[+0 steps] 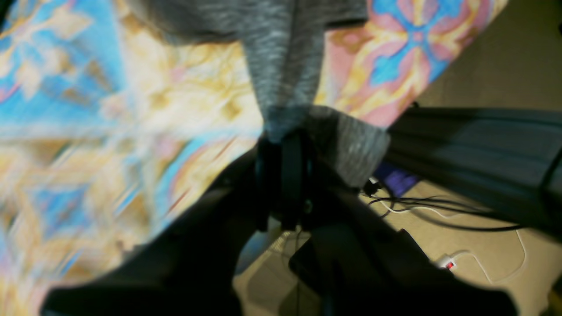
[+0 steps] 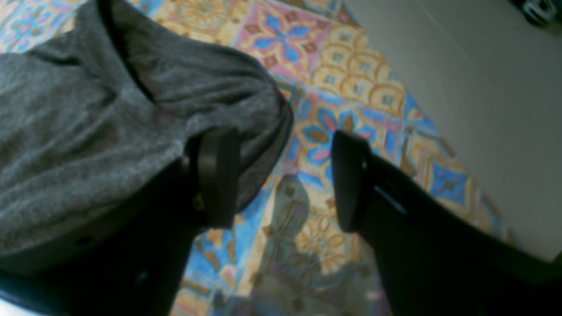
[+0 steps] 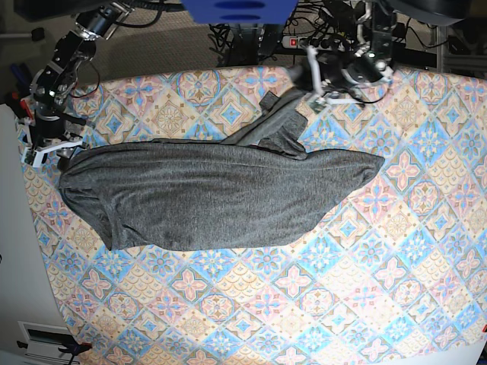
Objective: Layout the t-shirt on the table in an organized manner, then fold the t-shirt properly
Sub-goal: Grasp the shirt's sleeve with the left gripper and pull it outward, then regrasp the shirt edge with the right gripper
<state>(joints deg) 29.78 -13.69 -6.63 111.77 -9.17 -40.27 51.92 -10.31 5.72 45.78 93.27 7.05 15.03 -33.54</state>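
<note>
The charcoal-grey t-shirt point(image 3: 221, 198) lies spread across the left and middle of the patterned table point(image 3: 396, 251), with rumpled edges. A strip of it point(image 3: 274, 114) is pulled up toward the table's far edge. My left gripper point(image 3: 303, 80) is shut on that strip; in the left wrist view the fabric point(image 1: 285, 66) runs into the closed gripper point(image 1: 284, 136). My right gripper point(image 3: 52, 152) is at the shirt's left end. In the right wrist view it point(image 2: 283, 180) is open, with one finger point(image 2: 217, 175) above the shirt's edge point(image 2: 109, 118) and the other finger point(image 2: 349, 180) over bare tablecloth.
The table's far edge is close to my left gripper, with cables and a white power strip point(image 1: 448, 263) on the floor beyond. A blue object point(image 3: 236, 11) and more cables sit behind the table. The table's left edge point(image 2: 439, 131) runs beside my right gripper.
</note>
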